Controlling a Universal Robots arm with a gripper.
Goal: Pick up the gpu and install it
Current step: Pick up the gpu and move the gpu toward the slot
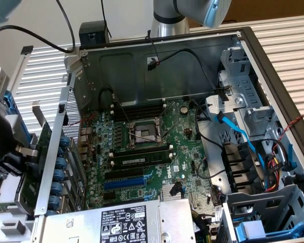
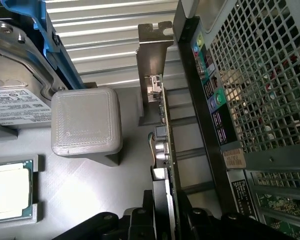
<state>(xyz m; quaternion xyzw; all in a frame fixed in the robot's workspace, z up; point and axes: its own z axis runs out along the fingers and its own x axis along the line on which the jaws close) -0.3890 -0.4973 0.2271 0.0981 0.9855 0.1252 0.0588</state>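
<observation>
The gpu (image 2: 168, 150) has a thin green board edge, a black cooler and a silver bracket. The gripper (image 2: 166, 219) is black. The case wall (image 2: 262, 75) is grey, punched with a square-hole grid. The surface (image 2: 105, 45) is white with ribbed stripes. The motherboard (image 1: 142, 147) is green with one blue slot (image 1: 124, 182). At the exterior view's right runs a light blue cable (image 1: 238, 132). The power supply label (image 1: 124, 226) is black with white print.

I log one ribbed pale tabletop (image 1: 45, 81). On it lies one open computer case (image 1: 142, 66). Beside it is one grey printed tray (image 2: 90, 192) holding a processor (image 2: 7, 192) and a hard drive (image 2: 12, 75).
</observation>
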